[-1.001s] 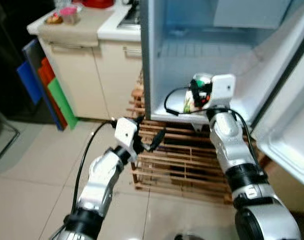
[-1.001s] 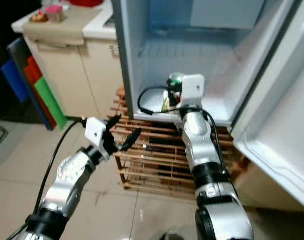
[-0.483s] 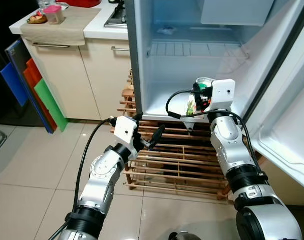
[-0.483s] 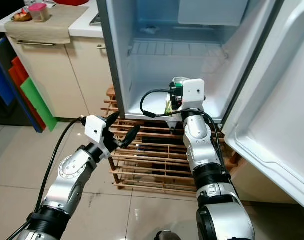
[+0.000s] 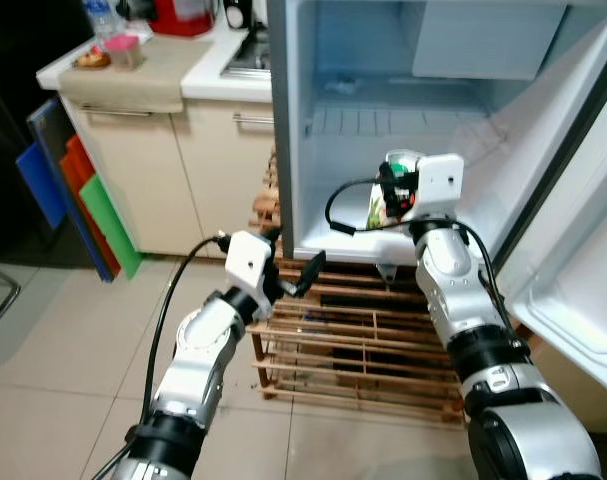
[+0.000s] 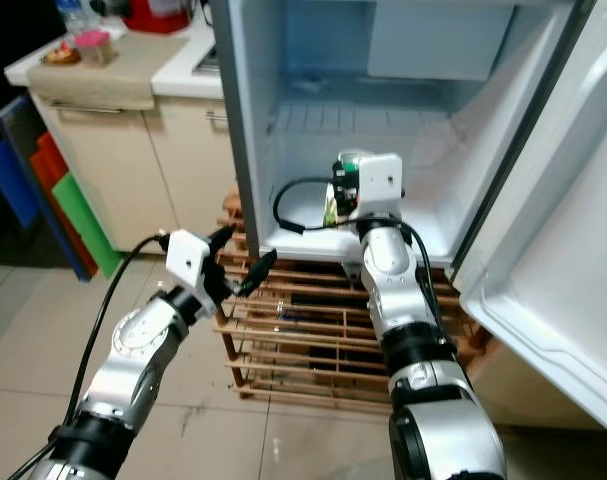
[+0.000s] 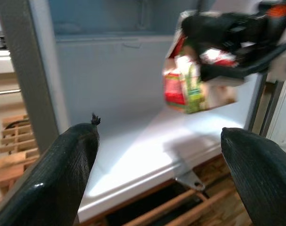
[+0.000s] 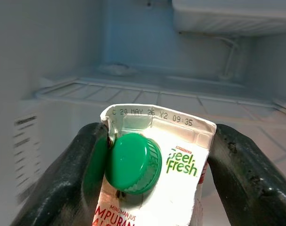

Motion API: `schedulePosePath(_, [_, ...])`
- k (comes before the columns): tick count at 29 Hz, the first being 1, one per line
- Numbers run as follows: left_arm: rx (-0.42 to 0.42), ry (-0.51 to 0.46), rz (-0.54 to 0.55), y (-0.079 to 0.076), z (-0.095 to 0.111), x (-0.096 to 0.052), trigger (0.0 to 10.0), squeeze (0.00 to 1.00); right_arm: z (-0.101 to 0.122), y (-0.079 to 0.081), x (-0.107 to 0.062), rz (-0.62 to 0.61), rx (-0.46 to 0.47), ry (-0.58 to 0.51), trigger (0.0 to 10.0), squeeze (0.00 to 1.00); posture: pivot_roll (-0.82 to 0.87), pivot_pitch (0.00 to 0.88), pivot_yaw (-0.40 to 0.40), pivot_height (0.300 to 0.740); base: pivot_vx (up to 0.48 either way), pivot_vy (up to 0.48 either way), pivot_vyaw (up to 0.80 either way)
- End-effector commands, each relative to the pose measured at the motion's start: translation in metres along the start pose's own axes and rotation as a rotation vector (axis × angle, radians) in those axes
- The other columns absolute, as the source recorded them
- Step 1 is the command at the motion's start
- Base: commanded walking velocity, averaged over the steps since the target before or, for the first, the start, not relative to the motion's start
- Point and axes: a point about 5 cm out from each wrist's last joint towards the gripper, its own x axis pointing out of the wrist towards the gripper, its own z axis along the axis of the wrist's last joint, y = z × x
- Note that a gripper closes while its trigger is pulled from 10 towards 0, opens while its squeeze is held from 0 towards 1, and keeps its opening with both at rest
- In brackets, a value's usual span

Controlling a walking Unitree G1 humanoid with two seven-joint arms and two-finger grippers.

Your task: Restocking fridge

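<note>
Fridge (image 5: 313,150) open, door (image 5: 573,270) swung to the robot's right, bottom floor bare and white. Wooden rack (image 5: 363,335) sits under its front edge. Right gripper (image 5: 395,190) clamps a juice carton (image 8: 157,188) between both fingers, green cap (image 8: 132,163) facing the wrist camera, carton upright, long axis vertical. Carton hangs just above the fridge floor near the front edge, so next move is likely forward and down. Left gripper (image 5: 301,272) is lower, outside the fridge by the rack, fingers spread, holding nothing. Right arm is nearer.
</note>
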Motion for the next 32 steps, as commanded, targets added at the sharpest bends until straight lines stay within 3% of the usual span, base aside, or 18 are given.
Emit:
schedulePosePath(1, [0.03, 0.013, -0.006, 0.005, 0.001, -0.002, 10.0, 0.0, 0.006, 0.009, 0.003, 0.028, 0.004, -0.027, 10.0, 0.0, -0.08, 0.0, 0.027, 0.74, 0.472, 0.0, 0.0])
schedulePosePath(6, [0.066, 0.023, -0.042, 0.001, 0.002, 0.001, 10.0, 0.0, 0.005, 0.009, 0.002, 0.028, 0.003, -0.022, 10.0, 0.0, -0.08, 0.0, 0.027, 0.74, 0.48, 0.0, 0.0])
schedulePosePath(19, [0.086, -0.022, -0.122, -0.008, 0.017, -0.008, 10.0, 0.0, -0.013, 0.015, -0.003, 0.038, 0.023, 0.064, 10.0, 0.0, -0.06, 0.002, 0.029, 0.74, 0.0, 0.0, 0.0])
schedulePosePath(26, [0.092, -0.004, -0.138, -0.006, 0.019, -0.02, 10.0, 0.0, -0.025, 0.032, -0.004, 0.075, 0.042, 0.134, 10.0, 0.0, -0.02, 0.027, 0.019, 0.74, 0.0, 0.0, 0.0])
schedulePosePath(32, [0.109, 0.025, -0.139, -0.002, 0.023, -0.042, 10.0, 0.0, -0.023, 0.047, 0.003, 0.089, 0.038, 0.16, 10.0, 0.0, 0.07, 0.086, 0.009, 0.74, 0.0, 0.0, 0.0])
